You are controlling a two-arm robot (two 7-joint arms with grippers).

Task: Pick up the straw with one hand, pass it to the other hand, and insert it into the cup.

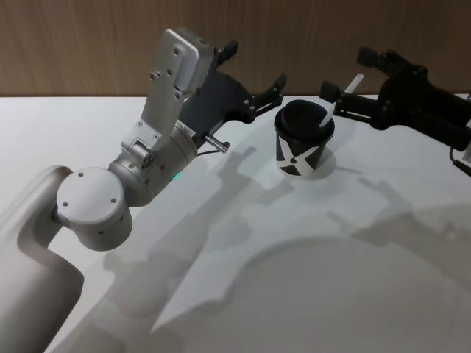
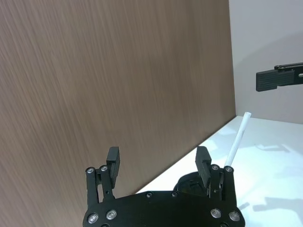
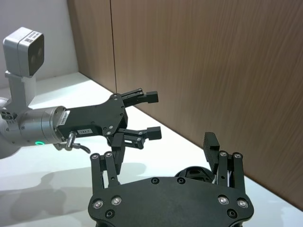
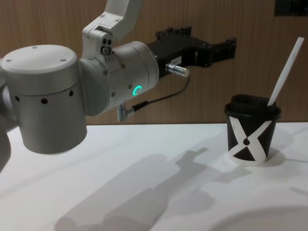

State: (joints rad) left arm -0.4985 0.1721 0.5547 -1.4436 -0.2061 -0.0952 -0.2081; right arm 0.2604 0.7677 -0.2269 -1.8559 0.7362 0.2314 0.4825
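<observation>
The cup (image 1: 304, 148) is black paper with a bold white X, a white base rim and a black domed lid, and it stands upright on the smooth white counter (image 1: 243, 279) near the far edge, in front of a wood-grain wall (image 1: 88, 44). The straw (image 1: 340, 99), a thin straight white tube, leans out of the lid toward the right; its lower part is hidden inside the cup. The left pincer (image 1: 255, 70), matte black on a silver arm, hangs above the counter just left of the cup, its 2 fingers spread wide and empty. The right pincer (image 1: 343, 82) sits just right of the cup beside the straw's upper part, fingers spread, gripping nothing.
</observation>
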